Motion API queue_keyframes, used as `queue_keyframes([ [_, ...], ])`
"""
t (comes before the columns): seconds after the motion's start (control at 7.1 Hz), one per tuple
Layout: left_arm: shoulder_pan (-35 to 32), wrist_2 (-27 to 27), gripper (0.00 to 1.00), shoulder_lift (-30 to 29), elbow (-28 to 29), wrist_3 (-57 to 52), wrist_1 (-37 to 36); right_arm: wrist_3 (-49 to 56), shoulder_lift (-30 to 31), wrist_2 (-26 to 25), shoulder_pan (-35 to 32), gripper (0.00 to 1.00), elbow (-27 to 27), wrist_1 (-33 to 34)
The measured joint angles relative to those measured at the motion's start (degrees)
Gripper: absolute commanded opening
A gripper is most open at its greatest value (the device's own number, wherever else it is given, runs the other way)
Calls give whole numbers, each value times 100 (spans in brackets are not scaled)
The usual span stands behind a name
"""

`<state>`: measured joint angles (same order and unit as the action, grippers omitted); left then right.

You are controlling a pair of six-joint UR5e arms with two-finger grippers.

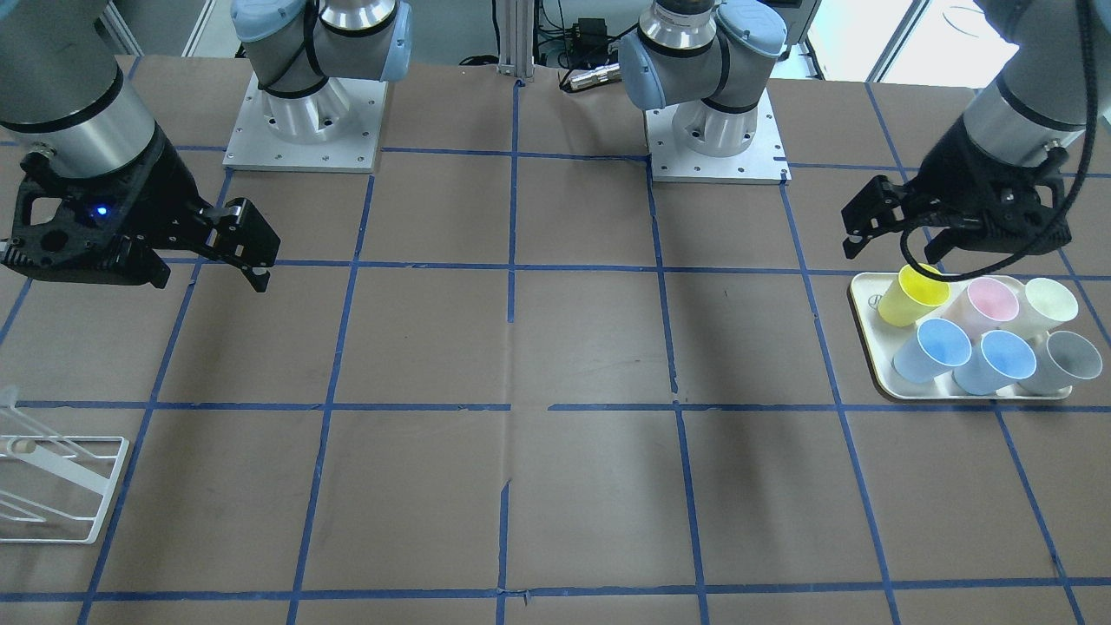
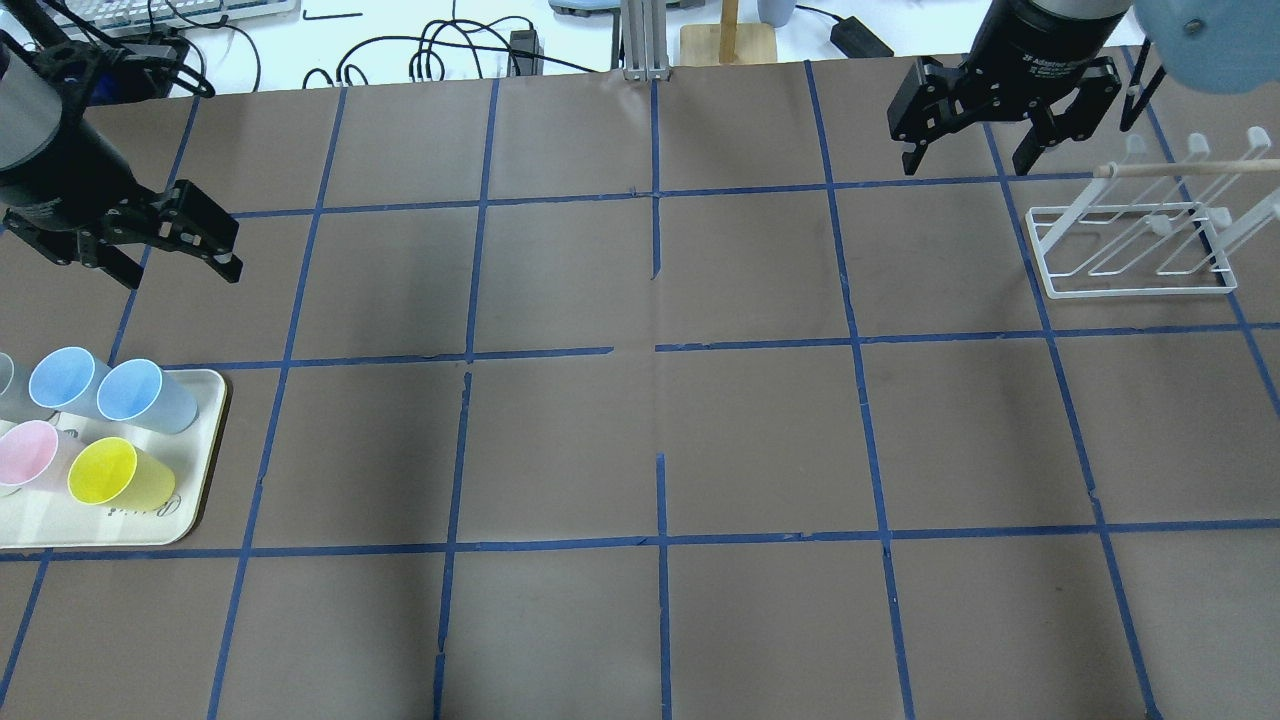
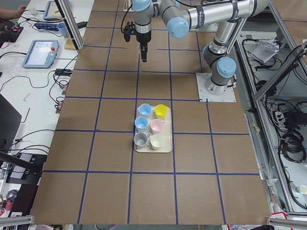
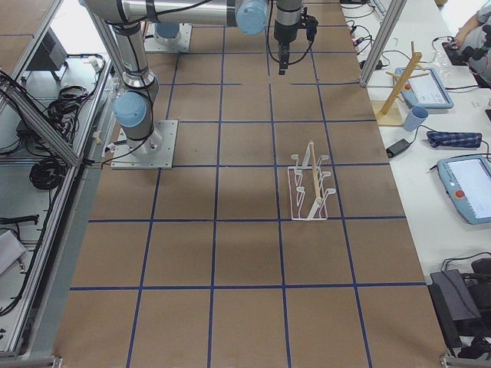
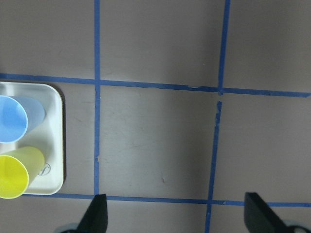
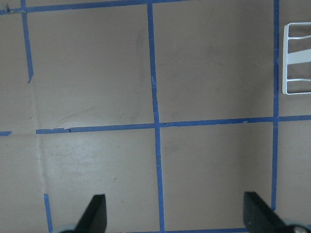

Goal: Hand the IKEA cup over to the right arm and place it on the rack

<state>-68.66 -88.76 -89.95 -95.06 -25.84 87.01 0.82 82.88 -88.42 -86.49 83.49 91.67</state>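
The pale sky-blue IKEA cup (image 2: 140, 393) stands on a cream tray (image 2: 120, 525) at the table's left end, beside a yellow cup (image 2: 105, 472). It also shows in the front view (image 1: 933, 347) and the left wrist view (image 5: 14, 124). A slightly deeper-blue twin cup (image 2: 65, 380) stands next to it. My left gripper (image 2: 180, 275) hovers open and empty beyond the tray, above the table. My right gripper (image 2: 965, 168) is open and empty, high, just left of the white wire rack (image 2: 1130, 250). The rack also shows in the front view (image 1: 52, 486).
Pink (image 1: 989, 304), cream (image 1: 1050, 304) and grey (image 1: 1072, 358) cups share the tray. Both arm bases (image 1: 304, 121) stand on plates at the robot's edge. Brown paper with blue tape lines covers the table. A wooden stand (image 4: 399, 88) stands off the table's far side.
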Motion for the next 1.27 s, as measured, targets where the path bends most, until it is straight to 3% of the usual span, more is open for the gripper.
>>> queue_keyframes([
  [0.56,1278,30,100,-724,-26,-3076,-618,-1,0,0,0,100,0,0],
  [0.85,1775,34,100,-1195,-16,-3976,-898,3,0,0,0,100,0,0],
  [1.27,1898,-15,100,-1861,5,-4648,-1590,4,0,0,0,100,0,0],
])
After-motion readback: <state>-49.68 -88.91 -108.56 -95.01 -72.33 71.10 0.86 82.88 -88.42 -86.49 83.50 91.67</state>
